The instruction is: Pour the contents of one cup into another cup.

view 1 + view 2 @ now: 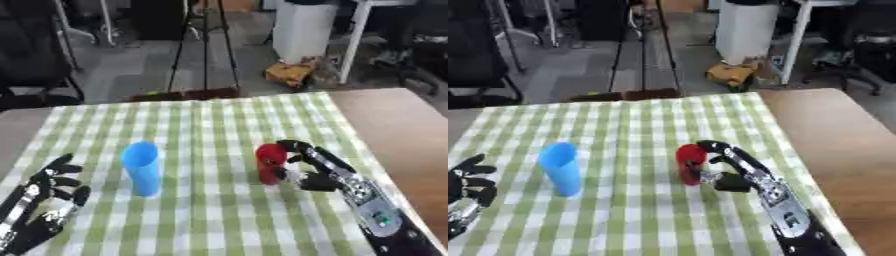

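Left eye view: red cup (270, 163), upright, long axis vertical, on checked cloth (219, 125) at centre-right; right hand (308, 167) at its 3 o'clock, fingers curled round it. Blue cup (142, 167) upright at its 9 o'clock, well apart. Left hand (45, 192) at 8 o'clock, fingers spread. Right eye view: bare tabletop (842, 135) shows wider at 3 o'clock.

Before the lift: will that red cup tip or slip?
The red cup is short and fairly wide and stands upright on the checked cloth, so a sideways nudge probably won't tip it. It looks like smooth plastic, likely light and a bit slippery. The right robot hand is curled round it.
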Tool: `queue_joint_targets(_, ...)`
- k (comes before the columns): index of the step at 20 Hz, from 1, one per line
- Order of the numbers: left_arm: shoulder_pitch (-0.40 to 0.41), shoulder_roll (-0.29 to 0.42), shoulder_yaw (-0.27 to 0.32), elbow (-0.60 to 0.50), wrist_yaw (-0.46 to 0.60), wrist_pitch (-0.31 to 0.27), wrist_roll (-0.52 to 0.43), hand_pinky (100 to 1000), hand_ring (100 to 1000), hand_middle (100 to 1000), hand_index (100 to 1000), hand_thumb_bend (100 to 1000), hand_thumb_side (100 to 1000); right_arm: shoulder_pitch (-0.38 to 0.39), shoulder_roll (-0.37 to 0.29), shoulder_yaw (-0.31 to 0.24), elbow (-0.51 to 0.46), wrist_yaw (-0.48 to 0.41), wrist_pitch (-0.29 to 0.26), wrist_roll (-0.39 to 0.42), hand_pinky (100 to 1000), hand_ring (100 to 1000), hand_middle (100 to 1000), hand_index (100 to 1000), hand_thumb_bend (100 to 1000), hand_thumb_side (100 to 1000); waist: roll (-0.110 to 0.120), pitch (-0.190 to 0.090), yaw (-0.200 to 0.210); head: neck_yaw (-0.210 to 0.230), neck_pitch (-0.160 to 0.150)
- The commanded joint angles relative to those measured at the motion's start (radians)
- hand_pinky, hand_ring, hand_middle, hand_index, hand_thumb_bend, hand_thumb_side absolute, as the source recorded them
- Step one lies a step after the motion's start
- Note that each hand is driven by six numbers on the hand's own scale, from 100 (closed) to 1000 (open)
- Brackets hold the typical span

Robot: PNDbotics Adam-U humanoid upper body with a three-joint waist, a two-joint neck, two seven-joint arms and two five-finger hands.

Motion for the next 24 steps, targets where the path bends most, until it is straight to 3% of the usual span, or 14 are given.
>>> queue_joint_targets(1, -0.014, 0.011, 0.001, -0.012, 0.003, -0.002, -0.003, 655, 751, 801, 949, 387, 725, -0.020, -0.013, -0.002, -0.001, 0.013, -0.009, -0.001, 840, 950, 880, 951, 489, 599, 0.000, -0.009, 0.001, -0.005, -0.006)
queue_joint_targets(24, -0.019, 0.009, -0.002, -0.013, 0.009, -0.003, -0.006, 657, 754, 803, 950, 357, 750, -0.064, 0.033, -0.023, 0.053, 0.085, -0.008, -0.051, 818, 909, 864, 947, 458, 583, 0.008, -0.002, 0.008, -0.014, -0.012)
